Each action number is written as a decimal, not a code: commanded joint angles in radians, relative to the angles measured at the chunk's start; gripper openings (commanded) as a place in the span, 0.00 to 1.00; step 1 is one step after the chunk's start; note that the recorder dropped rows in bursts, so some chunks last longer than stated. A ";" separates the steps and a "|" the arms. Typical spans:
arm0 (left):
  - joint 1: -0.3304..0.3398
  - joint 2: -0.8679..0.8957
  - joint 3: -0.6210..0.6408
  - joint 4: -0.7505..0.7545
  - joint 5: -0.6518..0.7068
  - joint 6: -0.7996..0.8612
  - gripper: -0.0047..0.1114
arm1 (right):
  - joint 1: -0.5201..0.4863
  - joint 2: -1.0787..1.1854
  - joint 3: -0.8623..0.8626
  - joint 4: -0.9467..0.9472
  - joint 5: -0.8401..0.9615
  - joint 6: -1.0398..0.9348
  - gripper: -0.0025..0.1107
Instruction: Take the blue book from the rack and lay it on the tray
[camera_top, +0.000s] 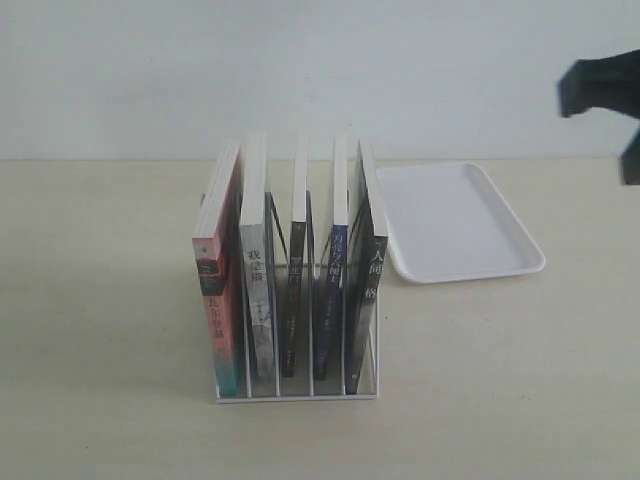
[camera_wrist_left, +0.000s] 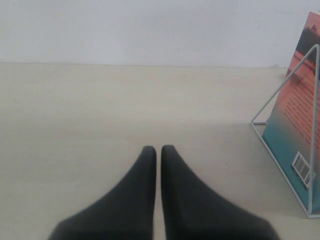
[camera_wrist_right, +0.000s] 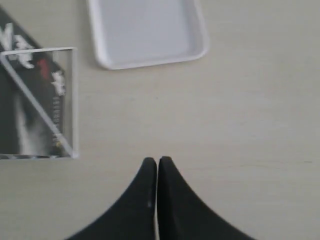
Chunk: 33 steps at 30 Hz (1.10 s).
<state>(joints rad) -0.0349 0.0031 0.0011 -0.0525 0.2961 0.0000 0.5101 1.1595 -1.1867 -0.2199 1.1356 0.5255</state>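
We find the blue book (camera_top: 331, 290) upright in the rack (camera_top: 296, 396), in the second slot from the rack's tray-side end, so the removal step is not yet done. Just beyond the rack on that side, the tray (camera_top: 455, 225) lies bare. The left gripper (camera_wrist_left: 158, 150) and the right gripper (camera_wrist_right: 157, 162) are both fully closed on nothing, clear of the rack.

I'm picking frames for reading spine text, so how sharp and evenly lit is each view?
Exterior view: soft, even light, faint shadows; blue book spine characters smeared. Left wrist view: left gripper soft-edged; barcode on the red-and-teal book recognisable. Right wrist view: tray nearly washed out; black book cover blurred.
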 joint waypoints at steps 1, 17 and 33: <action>0.002 -0.003 -0.001 -0.004 -0.004 0.000 0.08 | -0.003 0.093 -0.003 0.240 -0.163 -0.053 0.02; 0.002 -0.003 -0.001 -0.004 -0.004 0.000 0.08 | -0.003 0.297 -0.243 0.457 -0.073 -0.228 0.08; 0.002 -0.003 -0.001 -0.004 -0.004 0.000 0.08 | -0.001 0.399 -0.243 0.553 -0.070 -0.322 0.25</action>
<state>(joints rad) -0.0349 0.0031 0.0011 -0.0525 0.2961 0.0000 0.5101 1.5512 -1.4234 0.3322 1.0674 0.2134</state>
